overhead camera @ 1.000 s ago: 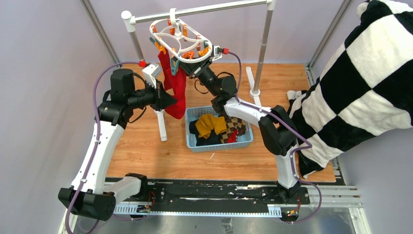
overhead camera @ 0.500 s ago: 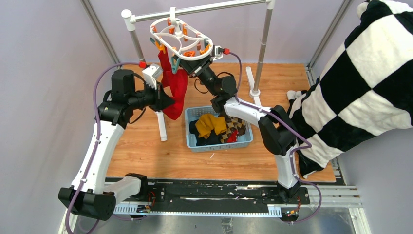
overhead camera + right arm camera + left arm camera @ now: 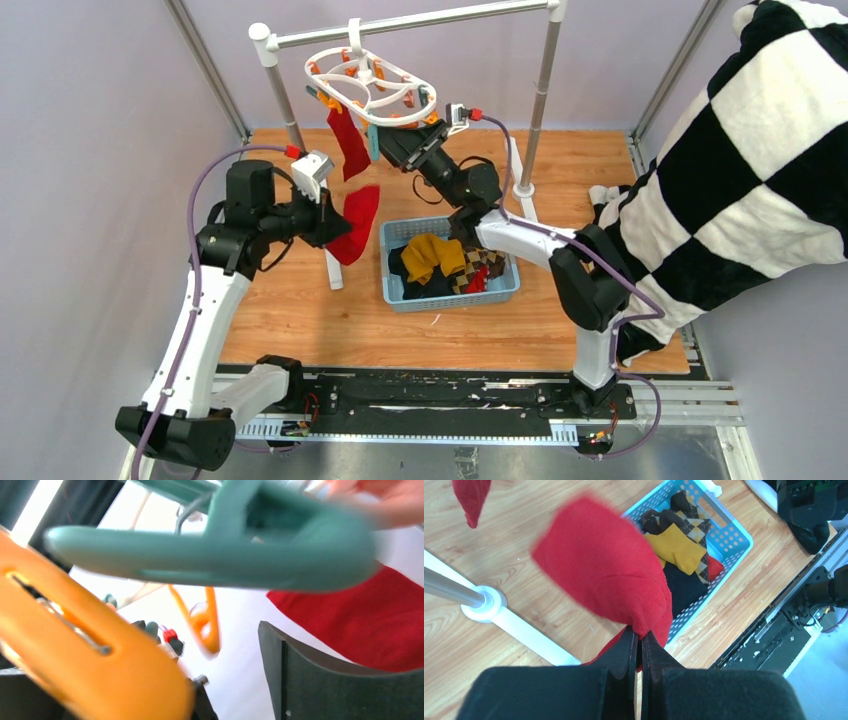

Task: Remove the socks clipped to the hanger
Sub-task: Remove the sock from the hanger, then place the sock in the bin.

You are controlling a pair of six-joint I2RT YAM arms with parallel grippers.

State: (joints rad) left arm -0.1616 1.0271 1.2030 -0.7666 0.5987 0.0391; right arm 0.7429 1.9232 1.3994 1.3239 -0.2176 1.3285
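**Desk:** Where is the left gripper (image 3: 640, 641) from your seat?

**Me:** I have it clamped tight on the lower red sock (image 3: 606, 575); its two fingers are pressed together with a fold of red cloth pinched at their tips; the sock sticks out in the air above the surface (image 3: 300, 320), just left of the blue basket (image 3: 392, 290) and beside the left post of the grey stand (image 3: 333, 268).

**Desk:** Is that sock on the hanger?

**Me:** No; I see it well apart from the hanger (image 3: 370, 85), which hooks on the stand's rail above the far edge of the surface; the upper red sock (image 3: 348, 140) hangs toe down from the hanger's near-left rim; its tip shows in the top left corner of my left wrist view.

**Desk:** And the right gripper?

**Me:** I have the right gripper (image 3: 395, 138) raised just under the hanger's near side, jaws standing apart; its wrist camera gives me one dark finger (image 3: 320, 680) at lower right, a teal peg (image 3: 225, 545) across the top and a blurred orange peg (image 3: 85, 645) at the left; I see nothing gripped between the jaws.

**Desk:** The rest of the socks?

**Me:** In the basket, about the middle of the surface: a mustard sock (image 3: 430, 255) on top, an argyle sock (image 3: 482, 262) to its right, a dark sock (image 3: 405, 272) beneath; the checkered blanket (image 3: 740, 170) is heaped off the right edge.
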